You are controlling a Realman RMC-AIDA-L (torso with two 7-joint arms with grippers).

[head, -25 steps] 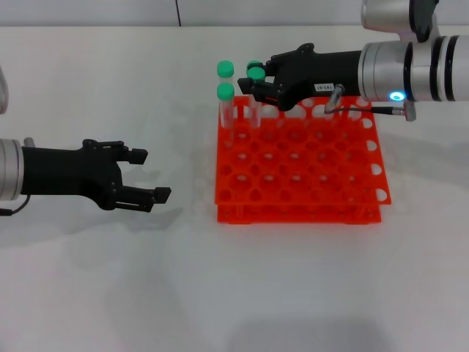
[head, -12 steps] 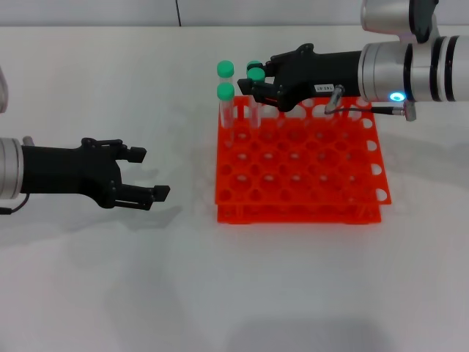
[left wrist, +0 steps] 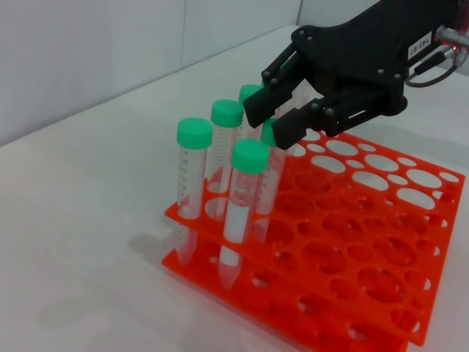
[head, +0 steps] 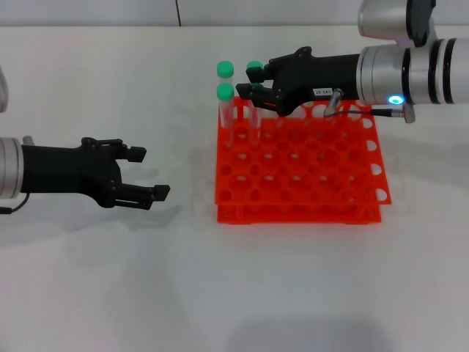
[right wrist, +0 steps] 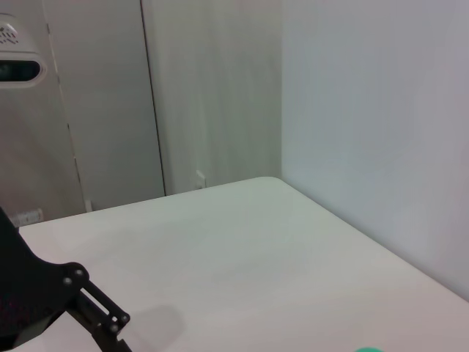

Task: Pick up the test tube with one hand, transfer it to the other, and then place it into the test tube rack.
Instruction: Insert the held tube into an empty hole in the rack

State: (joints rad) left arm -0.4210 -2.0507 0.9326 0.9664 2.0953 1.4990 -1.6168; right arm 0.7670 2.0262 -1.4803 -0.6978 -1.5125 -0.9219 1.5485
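The orange-red test tube rack [head: 300, 214] stands right of centre on the table; it also shows in the left wrist view [left wrist: 344, 242]. Several green-capped tubes stand in its far-left corner. My right gripper [head: 256, 78], with the white sticker and blue light, hovers over that corner. Its jaws stand slightly apart on either side of the cap of the test tube [head: 254, 89], which sits upright in a hole. The left wrist view shows this gripper [left wrist: 275, 121] and the tube [left wrist: 270, 133]. My left gripper [head: 150, 174] is open and empty, low over the table to the left of the rack.
Several other green-capped tubes [head: 225, 92] stand beside it in the same corner. Most rack holes are unfilled. White table surface lies all round the rack. The right wrist view shows only wall, table, a black gripper part [right wrist: 80, 297] and a bit of a green cap.
The test tube's cap has dropped lower between the right gripper's fingers, down into the rack. The right gripper shifted slightly. The left arm has not moved.
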